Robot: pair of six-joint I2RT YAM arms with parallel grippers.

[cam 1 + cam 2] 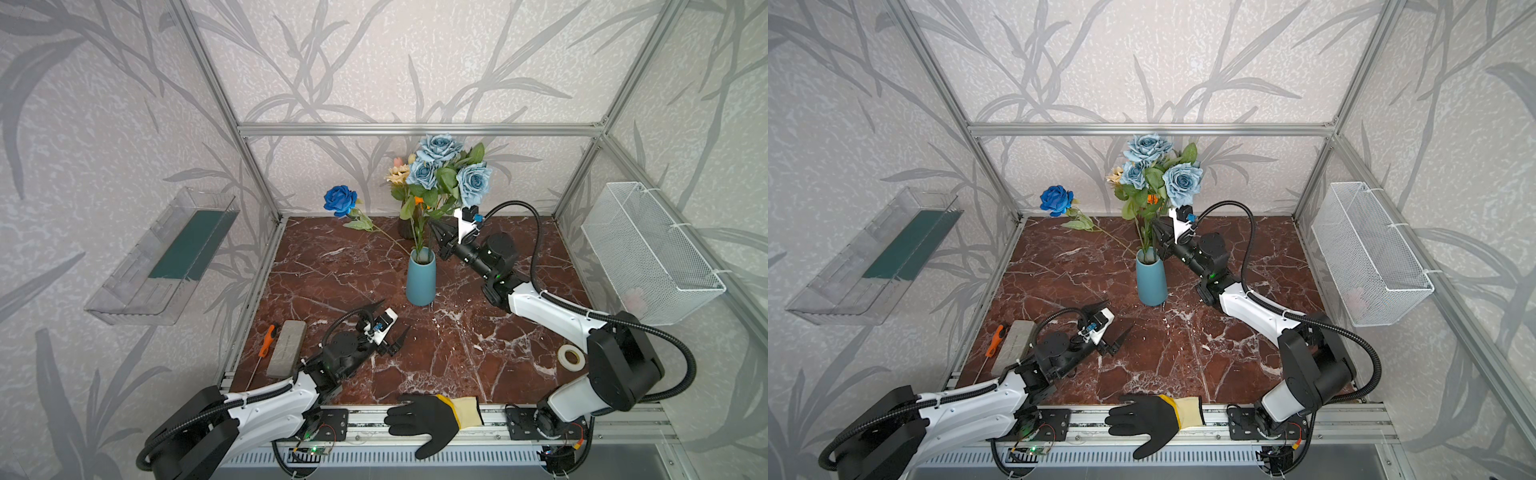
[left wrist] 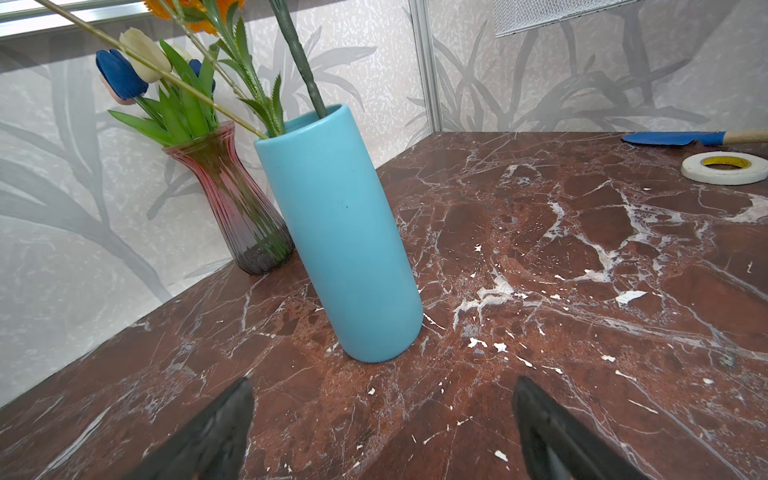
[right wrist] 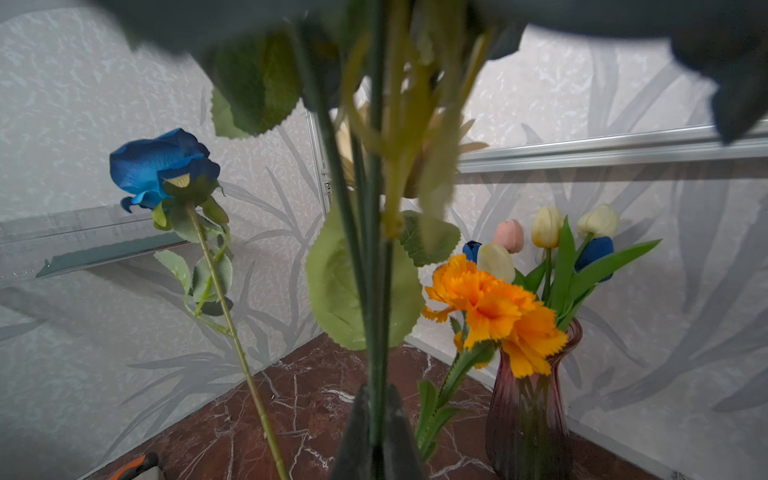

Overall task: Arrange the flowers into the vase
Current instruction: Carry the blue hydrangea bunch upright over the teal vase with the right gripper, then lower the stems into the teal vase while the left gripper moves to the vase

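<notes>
Here, right claw (image 3: pixel 376 401) clamped on dusty-blue rose bunch (image 1: pixel 440 166) stem, left claw (image 2: pixel 382 386) spread wide, empty.

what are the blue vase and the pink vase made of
blue vase: probably ceramic, opaque satin glaze; thick rounded rim, soft even sheen.
pink vase: likely glass, ribbed and glossy; stems show through its tinted wall.
</notes>
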